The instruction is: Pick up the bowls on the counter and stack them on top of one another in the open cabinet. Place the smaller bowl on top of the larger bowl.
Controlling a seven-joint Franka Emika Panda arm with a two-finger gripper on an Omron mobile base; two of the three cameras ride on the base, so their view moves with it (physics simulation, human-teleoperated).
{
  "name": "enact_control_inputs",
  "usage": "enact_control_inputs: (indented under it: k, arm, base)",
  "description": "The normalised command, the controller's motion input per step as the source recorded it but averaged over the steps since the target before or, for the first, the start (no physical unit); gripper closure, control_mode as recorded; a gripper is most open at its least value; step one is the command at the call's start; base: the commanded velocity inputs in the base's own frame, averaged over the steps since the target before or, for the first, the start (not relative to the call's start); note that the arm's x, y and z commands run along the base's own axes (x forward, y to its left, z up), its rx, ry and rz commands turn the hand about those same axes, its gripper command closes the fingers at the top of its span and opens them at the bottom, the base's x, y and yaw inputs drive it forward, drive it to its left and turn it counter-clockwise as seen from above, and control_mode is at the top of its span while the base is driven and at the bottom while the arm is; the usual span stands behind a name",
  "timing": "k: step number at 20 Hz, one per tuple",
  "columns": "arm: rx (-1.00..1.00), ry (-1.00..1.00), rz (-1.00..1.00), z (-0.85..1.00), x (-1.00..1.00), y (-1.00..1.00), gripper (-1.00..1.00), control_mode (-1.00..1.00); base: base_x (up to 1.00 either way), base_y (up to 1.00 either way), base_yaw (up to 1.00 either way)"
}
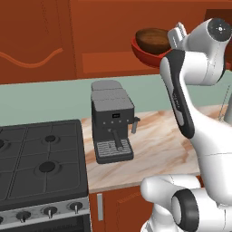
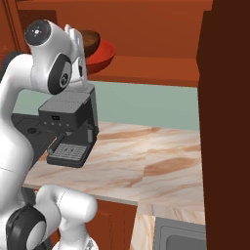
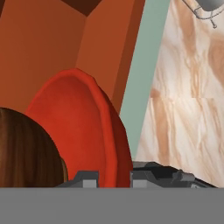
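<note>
Left base view: the counter (image 1: pixel 158 136) is a beige-pink marbled slab with reddish-brown wooden fronts below, and it fills the middle and right of the frame. A pale green wall band runs behind it. At 8 o'clock sits the black gas stove (image 1: pixel 41 158), matte, with round burners and a row of knobs. A boxy dark grey coffee machine (image 1: pixel 112 124) stands on the counter near the centre. At 1 o'clock is the open cabinet (image 1: pixel 113 50), flat reddish-brown wood. There the gripper holds up the larger bowl (image 1: pixel 144 53), glossy red and shallow, with the smaller bowl (image 1: pixel 152 39), dark brown and wood-grained, sitting inside it. The white arm hides the right rims of both. The gripper (image 1: pixel 180 31) is up beside the bowls; I cannot tell whether its fingers are spread or pressed together.

Right base view: the marbled counter (image 2: pixel 161 156) spreads from the centre toward 5 o'clock, where a grey sink (image 2: pixel 180 234) corner is set into it. The coffee machine (image 2: pixel 71 127) stands at 9 o'clock. The cabinet shelf (image 2: pixel 146 63) crosses the top. The red bowl (image 2: pixel 100 54) and the brown bowl (image 2: pixel 92 39) in it lie at 11 o'clock, just beside the arm's wrist.

Hand view: the red bowl's smooth rounded wall (image 3: pixel 83 127) is at centre left, and the brown bowl's streaked grain (image 3: pixel 26 148) is at 8 o'clock, touching it. Cabinet wood (image 3: pixel 52 39) lies at 11 o'clock and marbled counter (image 3: pixel 188 100) at 3 o'clock.
</note>
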Motion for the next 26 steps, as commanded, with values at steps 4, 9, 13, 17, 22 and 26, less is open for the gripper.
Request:
enact_control_inputs:
  k: [4,9,13,17,22,26]
  arm:
    - [0.01,0.00,0.00,-0.02,0.15,0.00,1.00,-1.00]
    - [0.00,0.00,0.00,-0.05,0.17,0.00,1.00,-1.00]
    - [0.00,0.00,0.00,-0.03,0.18,0.00,1.00,-1.00]
    - [0.00,0.00,0.00,0.00,0.19,0.00,1.00,-1.00]
    - [0.00,0.00,0.00,0.00,0.20,0.00,1.00,-1.00]
    - [0.00,0.00,0.00,-0.01,0.19,0.00,1.00,-1.00]
  base:
    - [0.00,0.00,0.00]
    - [0.00,0.00,0.00]
    - [0.00,0.00,0.00]
    - [0.00,0.00,0.00]
    - [0.00,0.00,0.00]
    - [0.00,0.00,0.00]
